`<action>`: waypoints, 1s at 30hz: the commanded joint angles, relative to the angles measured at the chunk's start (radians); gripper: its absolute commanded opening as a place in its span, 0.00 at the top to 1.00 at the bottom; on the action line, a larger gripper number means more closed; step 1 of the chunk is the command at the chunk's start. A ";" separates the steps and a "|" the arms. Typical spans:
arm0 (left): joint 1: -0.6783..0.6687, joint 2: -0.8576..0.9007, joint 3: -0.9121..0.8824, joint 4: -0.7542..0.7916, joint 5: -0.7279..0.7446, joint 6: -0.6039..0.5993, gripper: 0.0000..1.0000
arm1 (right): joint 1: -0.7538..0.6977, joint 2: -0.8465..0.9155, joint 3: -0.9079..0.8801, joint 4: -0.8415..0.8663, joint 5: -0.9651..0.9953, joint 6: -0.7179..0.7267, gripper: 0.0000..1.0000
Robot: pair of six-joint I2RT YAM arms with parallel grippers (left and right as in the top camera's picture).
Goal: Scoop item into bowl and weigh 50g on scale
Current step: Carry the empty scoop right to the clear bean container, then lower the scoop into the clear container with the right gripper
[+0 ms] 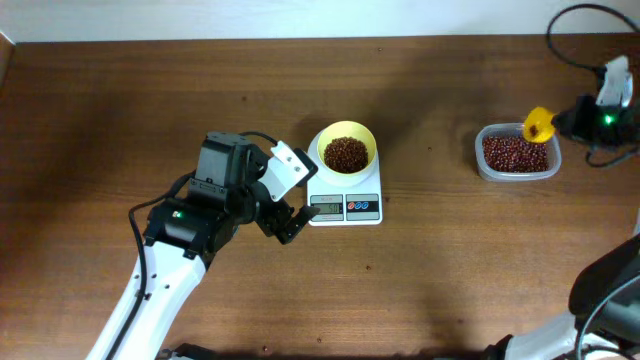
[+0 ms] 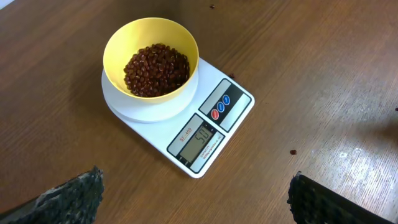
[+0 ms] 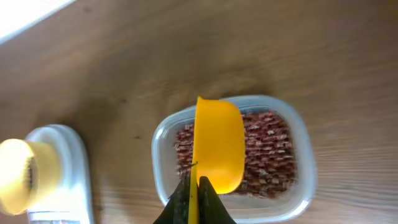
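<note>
Beans (image 2: 155, 70): small, glossy, dark red-brown, loose heap in bottom of pale yellow bowl (image 2: 119, 45). Bowl sits on round platform of white scale (image 2: 155, 134); display digits look like 50. Left gripper (image 2: 193, 199): fingers spread wide, empty, with bowl at its 1-2 o'clock, apart from it. Right gripper (image 3: 193, 202) pinches handle of yellow scoop (image 3: 217, 143) above clear tub (image 3: 308, 168) of more beans, at scale's 3 o'clock, well apart.

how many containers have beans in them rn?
2. The yellow bowl sits on the scale mid-table; the clear tub is at the far right, under the scoop held by the right gripper. None look hidden.
</note>
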 commanded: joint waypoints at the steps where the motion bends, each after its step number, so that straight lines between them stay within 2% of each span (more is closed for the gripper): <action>1: 0.004 -0.010 -0.003 0.001 0.011 0.013 0.01 | 0.071 -0.062 0.071 -0.037 0.252 -0.050 0.96; 6: 0.004 -0.010 -0.003 0.001 0.011 0.013 0.01 | 0.140 -0.063 0.082 -0.105 0.468 -0.053 0.96; 10: 0.004 -0.010 -0.003 0.001 0.011 0.013 0.01 | 0.172 -0.063 0.082 -0.104 0.531 -0.090 0.96; 18: 0.004 -0.010 -0.003 0.001 0.011 0.013 0.01 | 0.206 -0.063 0.082 -0.104 0.531 -0.126 0.96; 25: 0.004 -0.010 -0.003 0.001 0.011 0.013 0.01 | 0.206 -0.063 0.082 -0.105 0.521 -0.057 0.96; 27: 0.004 -0.010 -0.003 0.001 0.011 0.013 0.01 | 0.206 -0.063 0.082 -0.104 0.521 0.011 0.96; 30: 0.004 -0.010 -0.003 0.001 0.011 0.013 0.01 | 0.204 -0.062 0.081 -0.107 0.520 0.309 0.96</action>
